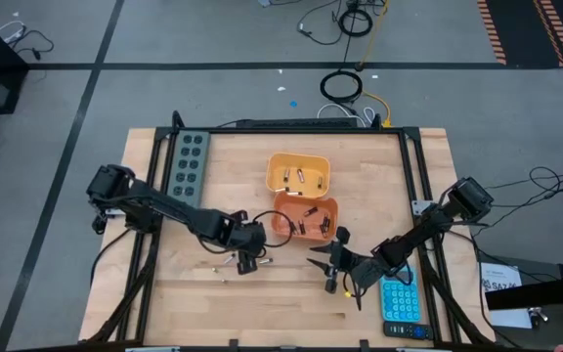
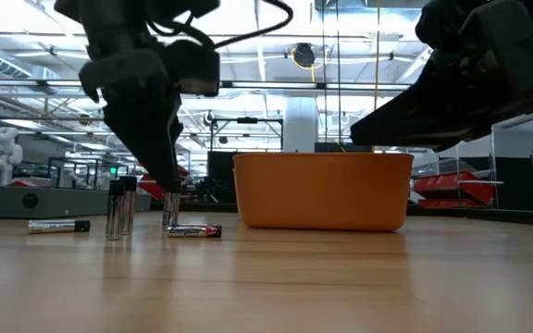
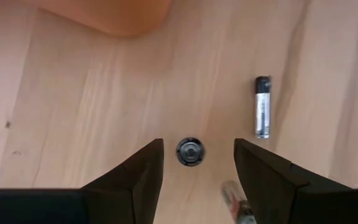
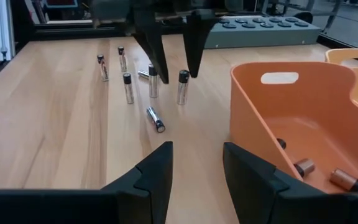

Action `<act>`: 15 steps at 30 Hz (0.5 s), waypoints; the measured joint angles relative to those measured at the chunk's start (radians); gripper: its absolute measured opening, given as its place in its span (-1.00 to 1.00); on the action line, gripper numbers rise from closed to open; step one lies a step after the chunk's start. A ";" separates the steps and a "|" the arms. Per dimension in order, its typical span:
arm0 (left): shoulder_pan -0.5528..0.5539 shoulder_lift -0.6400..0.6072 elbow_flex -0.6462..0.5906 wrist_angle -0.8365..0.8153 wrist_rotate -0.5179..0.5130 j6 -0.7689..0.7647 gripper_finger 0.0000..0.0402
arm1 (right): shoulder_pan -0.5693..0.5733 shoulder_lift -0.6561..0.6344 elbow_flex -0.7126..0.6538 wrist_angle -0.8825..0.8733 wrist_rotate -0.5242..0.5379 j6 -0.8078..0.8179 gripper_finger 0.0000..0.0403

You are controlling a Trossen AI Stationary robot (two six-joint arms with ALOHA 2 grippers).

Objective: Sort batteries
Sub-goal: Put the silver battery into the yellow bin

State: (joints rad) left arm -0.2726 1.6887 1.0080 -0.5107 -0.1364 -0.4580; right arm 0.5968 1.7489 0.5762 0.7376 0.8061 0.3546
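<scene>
The left gripper [image 3: 197,180] hovered over an upright battery [image 3: 190,151], fingers spread wide either side of it — lined up, apparently, for a top-down pinch. That cell stood just beside the darker orange bin [image 4: 291,124], among other loose batteries [image 4: 128,87]. The right gripper [image 4: 197,171] waited near that bin — open, holding nothing.

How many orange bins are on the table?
2. The lighter bin is nearer the table's far edge; the darker bin is right beside it, nearer the middle. None seems hidden.
</scene>
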 joint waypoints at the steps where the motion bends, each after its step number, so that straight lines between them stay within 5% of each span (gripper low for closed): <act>1: 0.000 0.005 0.000 -0.002 0.000 0.000 0.02 | 0.000 0.000 0.000 0.000 -0.002 0.000 -0.34; 9: 0.005 0.036 0.000 0.015 -0.029 -0.005 -0.02 | 0.000 0.000 0.000 -0.004 -0.001 0.006 -0.34; 15: 0.012 0.082 0.001 0.063 -0.002 0.012 -0.40 | 0.000 0.000 0.000 -0.004 -0.001 0.006 -0.34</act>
State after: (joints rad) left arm -0.2610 1.7704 1.0088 -0.4481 -0.1389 -0.4463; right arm 0.5968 1.7489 0.5759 0.7334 0.8051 0.3603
